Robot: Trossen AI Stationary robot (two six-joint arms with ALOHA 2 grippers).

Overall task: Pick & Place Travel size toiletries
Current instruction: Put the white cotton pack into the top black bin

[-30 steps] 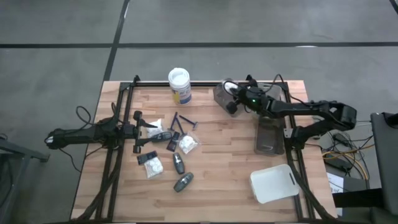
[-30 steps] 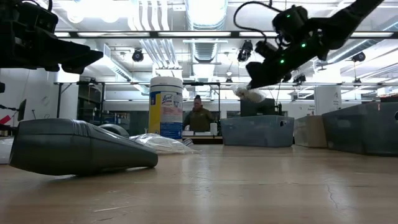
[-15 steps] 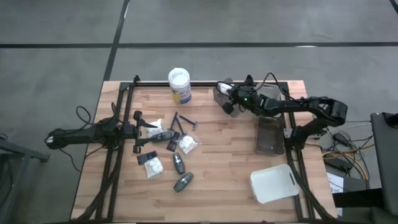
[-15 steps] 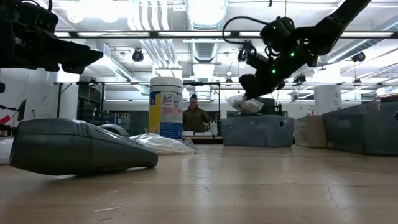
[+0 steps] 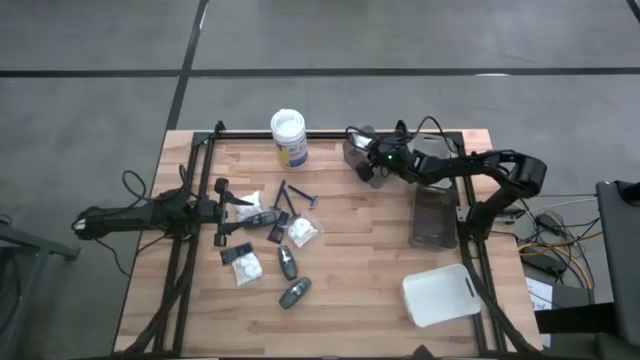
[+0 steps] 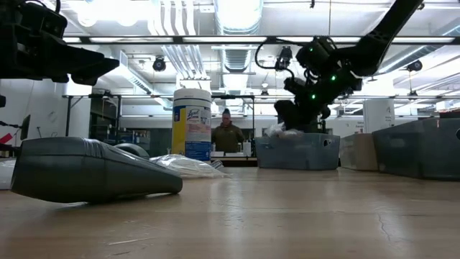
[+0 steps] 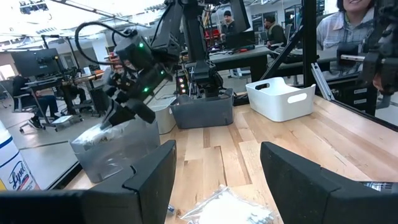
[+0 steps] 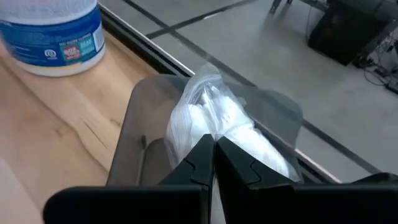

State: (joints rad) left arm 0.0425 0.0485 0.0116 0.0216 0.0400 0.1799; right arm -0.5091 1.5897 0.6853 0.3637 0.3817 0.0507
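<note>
Pale butcher-block wood forms the table top [image 5: 360, 260] in the high view. The left gripper [image 5: 236, 213] hangs well above the table's left side, fingers partly open and empty, beside a loose cluster of travel-size toiletries: crinkled white puffy packets [image 5: 301, 232], dark grey oval bottles [image 5: 293, 292] and thin dark-and-blue sticks [image 5: 299, 196], their long axes pointing every way. A white-lidded jar with a blue-yellow label [image 5: 288, 137] stands at the far edge. The right gripper [image 5: 366, 160] is over a translucent grey rectangular bin [image 5: 352, 152] near the far edge; a second grey bin [image 5: 433, 218] and a white rectangular tray [image 5: 439, 294] lie toward the right side.

In the low view, the right gripper [image 6: 286, 124] hangs just above the grey bin's rim [image 6: 298, 151], with a white packet [image 6: 279, 130] at its tip. A dark grey bottle [image 6: 93, 170] lies on its side in the foreground, long axis across the picture. A person [image 6: 227, 135] sits far behind the table.

In the left wrist view, the left fingers [image 7: 149, 180] stand partly open with nothing between them; a clear-wrapped white packet [image 7: 227, 211] lies ahead of them.

In the right wrist view, the right fingers [image 8: 193, 165] are pressed together on the glossy, wrinkled white packet [image 8: 211, 127], which hangs inside the mouth of the smooth grey bin [image 8: 140, 130]; no other contents can be made out.
</note>
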